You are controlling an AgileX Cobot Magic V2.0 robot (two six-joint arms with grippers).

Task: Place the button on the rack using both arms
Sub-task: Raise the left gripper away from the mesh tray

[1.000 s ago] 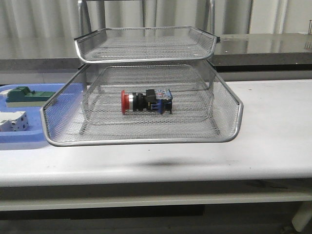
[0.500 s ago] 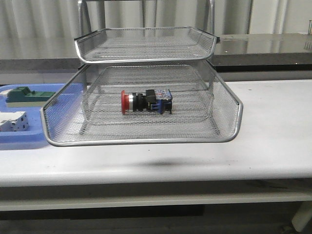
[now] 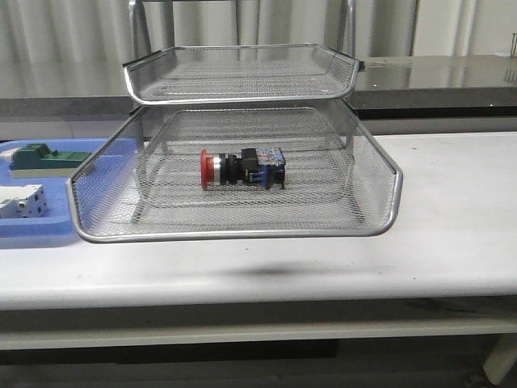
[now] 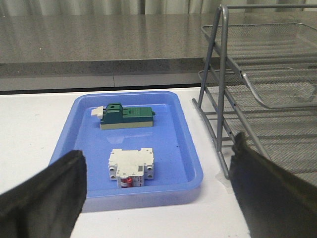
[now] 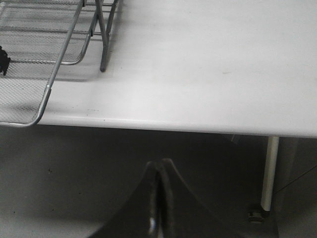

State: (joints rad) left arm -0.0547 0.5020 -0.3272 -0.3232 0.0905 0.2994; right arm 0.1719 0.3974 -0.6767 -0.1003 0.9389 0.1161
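Observation:
The button, with its red head, black body and blue rear block, lies on its side in the wide lower tray of the silver wire-mesh rack, head pointing left. Neither arm shows in the front view. In the left wrist view my left gripper is open, its dark fingers spread wide with nothing between them, hovering before the blue tray beside the rack's legs. My right gripper is shut and empty, high in front of the table edge, right of the rack's corner.
A blue plastic tray sits left of the rack, holding a green block and a white terminal block. A grey counter runs behind the table. A table leg stands at the right, under the white table top.

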